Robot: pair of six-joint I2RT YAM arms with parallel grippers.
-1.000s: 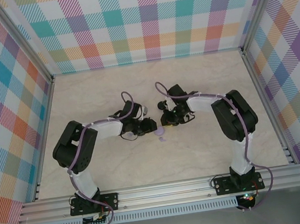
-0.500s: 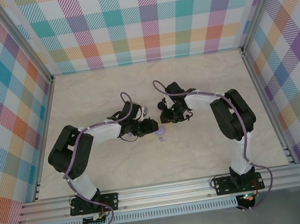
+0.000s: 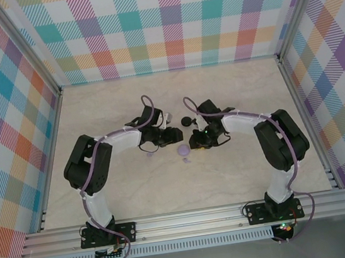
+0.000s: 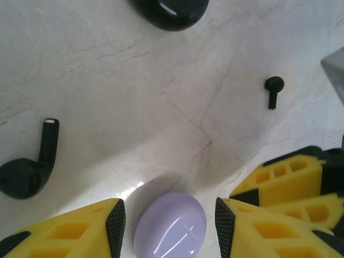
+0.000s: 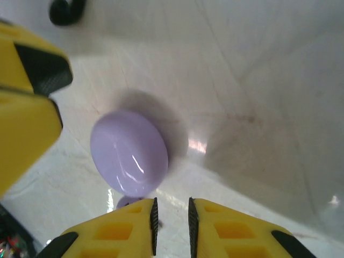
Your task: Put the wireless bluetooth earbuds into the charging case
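Note:
The closed lilac charging case (image 4: 170, 226) lies on the table between the fingers of my open left gripper (image 4: 170, 207), with a gap on each side. In the top view the case (image 3: 183, 148) sits between my left gripper (image 3: 175, 138) and right gripper (image 3: 195, 144), and a lilac earbud (image 3: 187, 161) lies just in front of it. My right gripper (image 5: 172, 204) hangs beside the case (image 5: 129, 153), its pads a narrow slit apart and holding nothing. Two black earbuds (image 4: 27, 172) (image 4: 273, 88) lie loose on the table.
A closed black case (image 3: 188, 121) rests just behind the grippers, and the same black case (image 4: 169, 11) lies at the top edge of the left wrist view. The two grippers stand close together, nearly touching. Checked walls and metal rails (image 3: 191, 219) enclose the marble table.
My left gripper has opened and drawn back a little, leaving the lilac case on the table. My right gripper has drawn back a little from the case and parted its pads slightly.

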